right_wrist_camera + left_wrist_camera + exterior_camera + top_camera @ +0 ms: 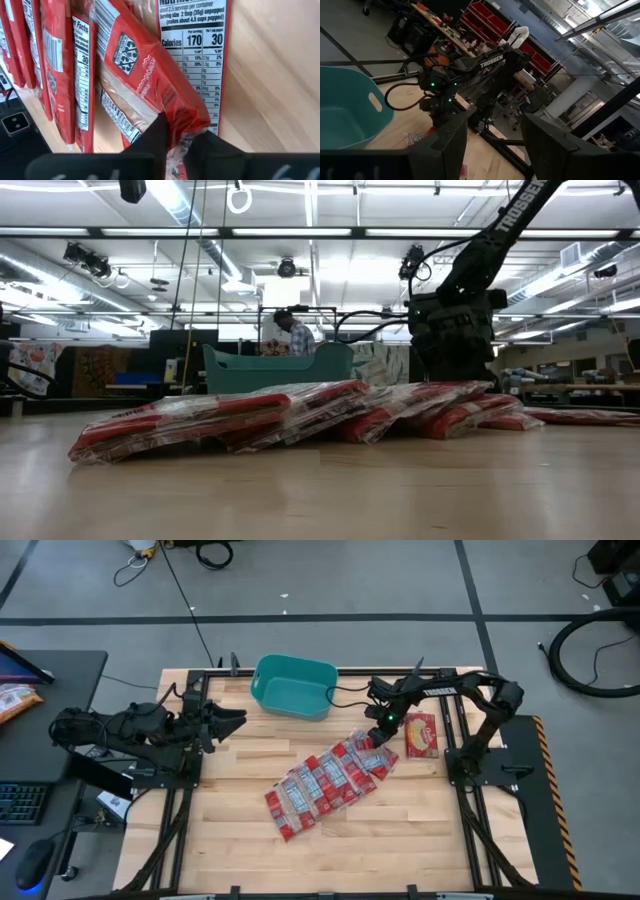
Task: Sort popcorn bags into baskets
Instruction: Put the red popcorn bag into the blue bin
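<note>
Several red popcorn bags (325, 780) lie overlapping in a slanted row across the table's middle, and the low view shows them too (260, 415). One more bag with a yellowish round design (421, 735) lies apart, right of the row. The teal tub (293, 687) stands at the far edge, left of the right arm. My right gripper (379, 739) is down at the row's far right end, shut on the last bag (150, 85). My left gripper (238, 720) hovers open above the table's left side, pointing level toward the right arm. My right gripper (182, 142) pinches the last bag's crimped end (187, 125) between its two fingers, coming from above and pointing down. That end is raised slightly over the neighbouring bags, while the rest of the bag rests on the row and the table.
An orange-and-white snack bag (15, 700) lies on the dark desk left of the table, with a keyboard (20, 802) near it. A person (293, 332) stands in the room beyond. Bare wood (400, 840) shows toward the near edge.
</note>
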You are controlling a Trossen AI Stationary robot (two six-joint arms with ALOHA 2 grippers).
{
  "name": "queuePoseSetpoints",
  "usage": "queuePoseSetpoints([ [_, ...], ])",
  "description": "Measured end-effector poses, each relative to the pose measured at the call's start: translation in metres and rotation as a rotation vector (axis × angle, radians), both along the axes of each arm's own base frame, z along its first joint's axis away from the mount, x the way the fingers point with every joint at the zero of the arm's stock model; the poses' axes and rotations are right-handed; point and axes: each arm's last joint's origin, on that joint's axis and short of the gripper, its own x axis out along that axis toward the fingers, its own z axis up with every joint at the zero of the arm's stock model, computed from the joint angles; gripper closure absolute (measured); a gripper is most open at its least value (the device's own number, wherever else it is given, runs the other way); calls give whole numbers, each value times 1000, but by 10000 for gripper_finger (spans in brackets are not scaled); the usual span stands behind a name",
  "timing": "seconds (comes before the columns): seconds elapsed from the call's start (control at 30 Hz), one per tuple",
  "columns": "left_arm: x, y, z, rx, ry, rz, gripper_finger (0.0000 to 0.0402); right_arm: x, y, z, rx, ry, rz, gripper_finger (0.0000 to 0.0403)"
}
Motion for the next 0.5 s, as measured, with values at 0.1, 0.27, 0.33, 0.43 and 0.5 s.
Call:
queuePoseSetpoints([
  [0.1,3,0,-1,7,13,11,210,-2,1,4,-5,2,-1,383],
  [0.27,12,-2,-6,29,63,22,210,-7,4,21,-53,-10,-19,389],
  [0.33,16,-2,-8,47,84,24,210,-10,5,30,-83,-8,-30,388],
  [0.43,22,-3,-12,54,109,45,210,-17,9,44,-108,-21,-46,389],
  [0.5,25,-3,-14,59,127,73,210,-21,12,55,-119,-46,-58,389],
])
